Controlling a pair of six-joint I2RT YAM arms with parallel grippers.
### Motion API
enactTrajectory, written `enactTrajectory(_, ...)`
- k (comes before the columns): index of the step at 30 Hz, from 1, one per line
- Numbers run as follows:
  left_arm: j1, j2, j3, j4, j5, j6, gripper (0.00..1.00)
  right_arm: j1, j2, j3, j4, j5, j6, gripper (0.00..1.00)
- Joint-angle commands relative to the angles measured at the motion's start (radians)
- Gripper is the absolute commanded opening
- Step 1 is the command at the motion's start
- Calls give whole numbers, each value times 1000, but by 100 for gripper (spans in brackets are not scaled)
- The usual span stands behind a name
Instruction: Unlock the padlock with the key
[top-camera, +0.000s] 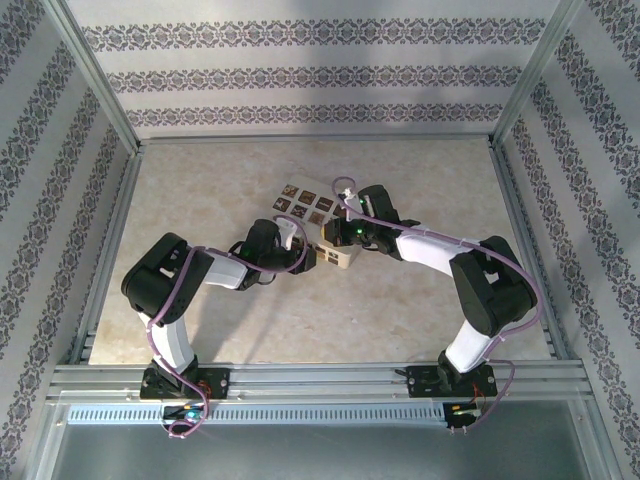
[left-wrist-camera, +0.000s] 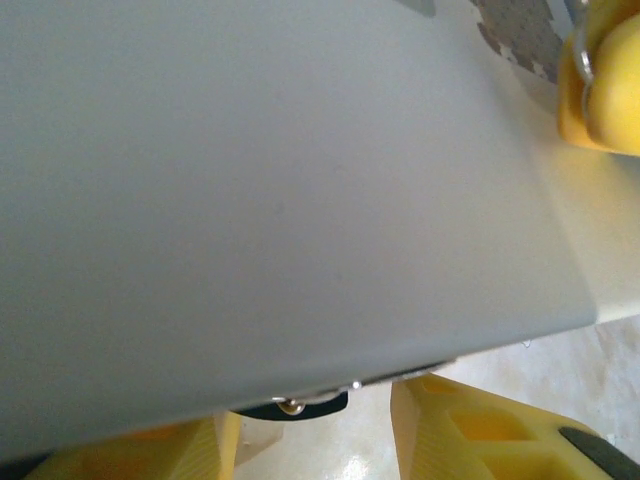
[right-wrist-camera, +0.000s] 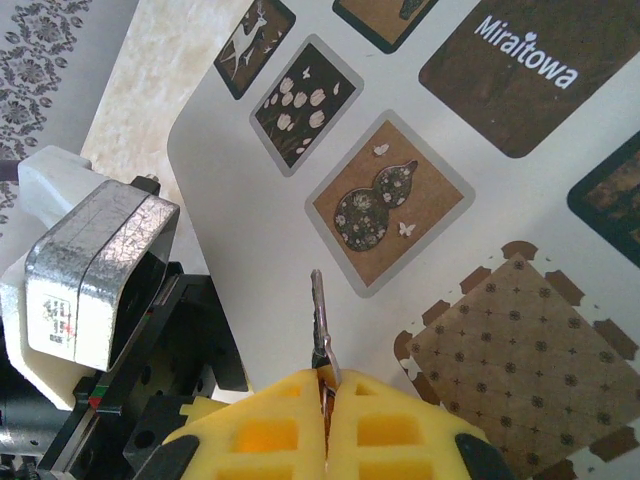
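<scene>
Padlock (right-wrist-camera: 250, 250) lies just beyond the key (right-wrist-camera: 320, 320) pinched in the right tool (right-wrist-camera: 327, 392), left tool's (left-wrist-camera: 315, 428) grip unclear; insertion needs exact aiming.

Soft, even overhead light leaves only faint shadows on the table (top-camera: 330, 320). The left wrist view is blurred, its pale surface (left-wrist-camera: 280, 200) out of focus; the right wrist view shows the key (right-wrist-camera: 319, 320) sharply.
</scene>
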Motion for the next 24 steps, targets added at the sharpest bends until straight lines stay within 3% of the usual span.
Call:
enactTrajectory(1,-17,13,31,92,-15,-21,41,29,19,-20,-54,-3,22,0)
enactTrajectory(9,-20,26,46,83,-41,-42,38,41,29,-17,-49,2,25,0)
enactTrajectory(17,-21,19,46,90,-44,-53,27,42,21,-12,-47,-1,29,0)
enactTrajectory(24,-22,-20,19,95,-59,-66,27,32,-33,28,-69,-14,29,0)
